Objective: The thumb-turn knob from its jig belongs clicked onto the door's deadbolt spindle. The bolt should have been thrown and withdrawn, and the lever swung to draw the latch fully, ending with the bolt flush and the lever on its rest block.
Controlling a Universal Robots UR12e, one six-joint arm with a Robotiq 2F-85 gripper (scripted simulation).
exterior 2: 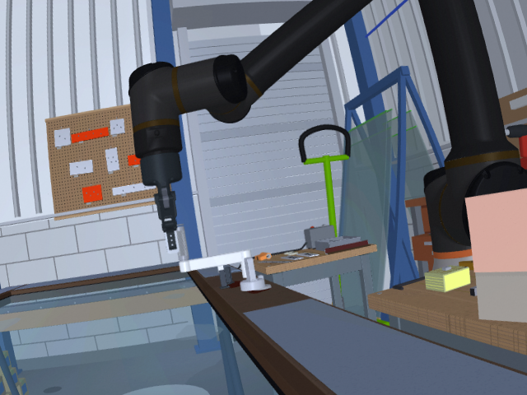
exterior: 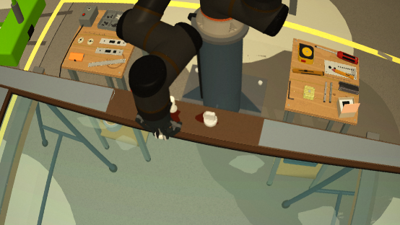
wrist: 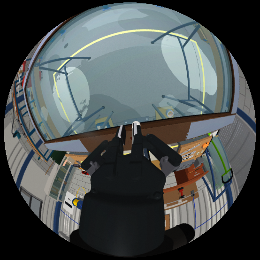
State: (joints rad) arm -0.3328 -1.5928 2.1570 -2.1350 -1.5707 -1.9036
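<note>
My gripper [exterior 2: 172, 242] hangs straight down over the glass side of the brown door stile, just above the free end of the white lever [exterior 2: 213, 259], which reaches out level from its round rose [exterior 2: 254, 284] across the stile's edge. Seen from above, the gripper [exterior: 161, 134] covers that lever end. The wrist camera shows the fingertips [wrist: 128, 131] just above the stile's edge. A white knob [exterior: 210, 118] sits on the stile to the right of the gripper, over a dark red patch. A smaller white piece [exterior: 173, 104] stands behind the wrist; what it is I cannot tell.
The glazed door panel [exterior: 108, 187] lies flat below the gripper, on blue trestles. The robot's pedestal [exterior: 220, 65] rises just behind the stile. Wooden tool tables stand left [exterior: 97, 47] and right [exterior: 325, 79] of it.
</note>
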